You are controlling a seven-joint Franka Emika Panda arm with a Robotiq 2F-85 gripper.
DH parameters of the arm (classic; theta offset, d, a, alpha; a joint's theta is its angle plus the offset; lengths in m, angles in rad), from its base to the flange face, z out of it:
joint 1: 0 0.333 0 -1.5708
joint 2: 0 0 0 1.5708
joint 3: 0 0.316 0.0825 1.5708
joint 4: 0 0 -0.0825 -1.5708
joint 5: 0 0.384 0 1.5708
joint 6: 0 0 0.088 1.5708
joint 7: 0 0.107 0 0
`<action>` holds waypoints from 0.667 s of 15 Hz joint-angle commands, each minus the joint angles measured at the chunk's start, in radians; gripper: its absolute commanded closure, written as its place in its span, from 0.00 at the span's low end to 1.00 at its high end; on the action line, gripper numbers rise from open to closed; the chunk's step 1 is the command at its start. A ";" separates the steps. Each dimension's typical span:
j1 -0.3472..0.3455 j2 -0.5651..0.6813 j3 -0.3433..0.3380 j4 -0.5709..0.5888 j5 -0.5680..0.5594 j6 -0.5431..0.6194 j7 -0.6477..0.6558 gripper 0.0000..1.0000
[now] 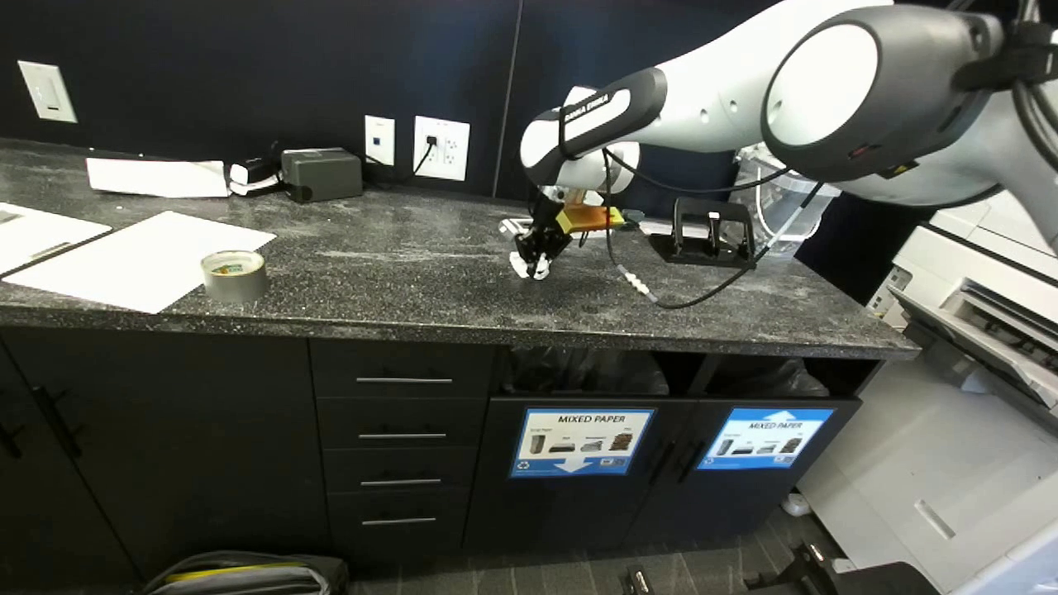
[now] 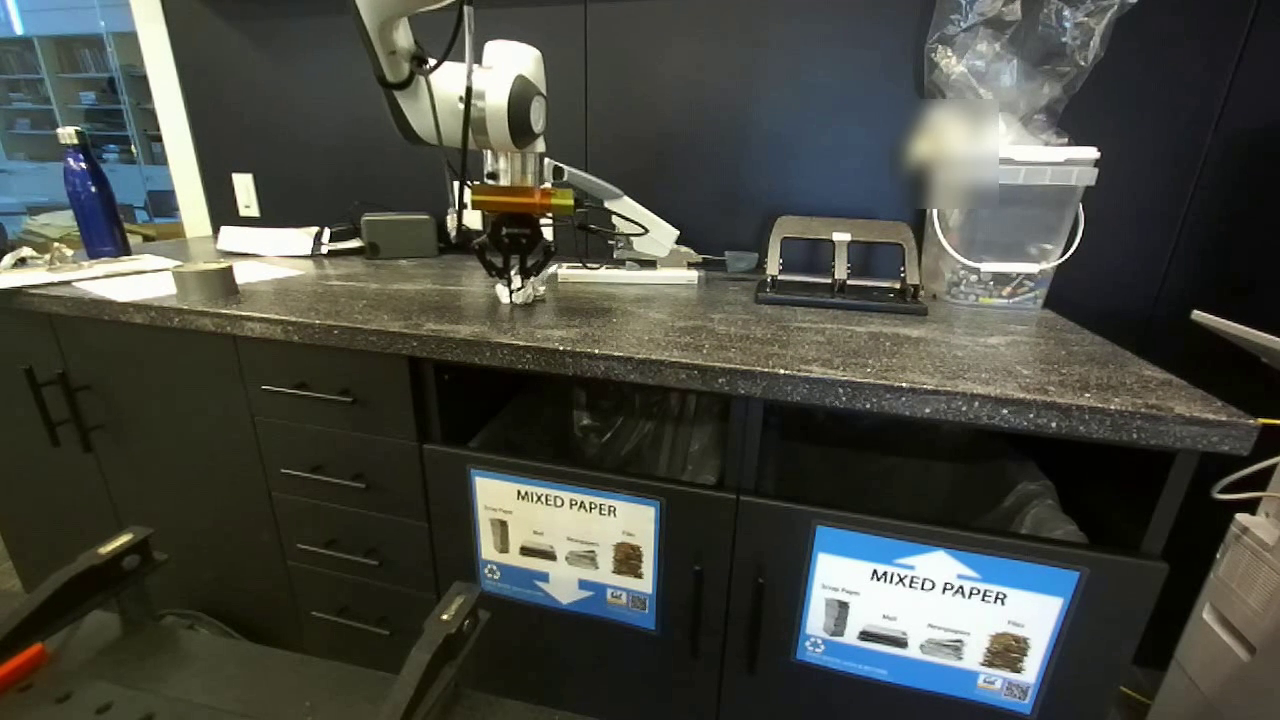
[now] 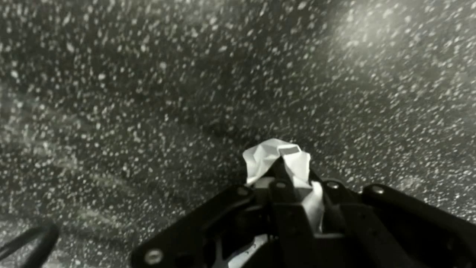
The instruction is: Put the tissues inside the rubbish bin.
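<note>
Wrist view shows a crumpled white tissue (image 3: 298, 165) caught between the black tips of the gripper (image 2: 518, 277). The gripper is squeezed together, pinching the tissue. In both exterior views it points down, low over the dark, speckled counter (image 2: 700, 335). Whether the tissue touches the counter is hard to tell. Under the counter are 2 bins (image 2: 690, 535) with 2 blue signs (image 2: 565, 540). A roll of tape (image 1: 237, 286) sits next to a white sheet (image 1: 157, 256). A hole punch (image 2: 840, 293) stands near a clear bucket (image 2: 1010, 235).
</note>
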 commanded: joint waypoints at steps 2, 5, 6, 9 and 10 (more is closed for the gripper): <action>0.003 -0.175 -0.011 -0.284 0.023 0.006 0.126 0.93; 0.000 -0.261 -0.015 -0.419 0.029 0.030 0.191 0.93; -0.002 -0.289 -0.016 -0.466 0.032 0.043 0.210 0.93; -0.016 -0.376 -0.014 -0.608 0.060 0.088 0.248 0.93; -0.019 -0.404 -0.015 -0.656 0.069 0.104 0.257 0.93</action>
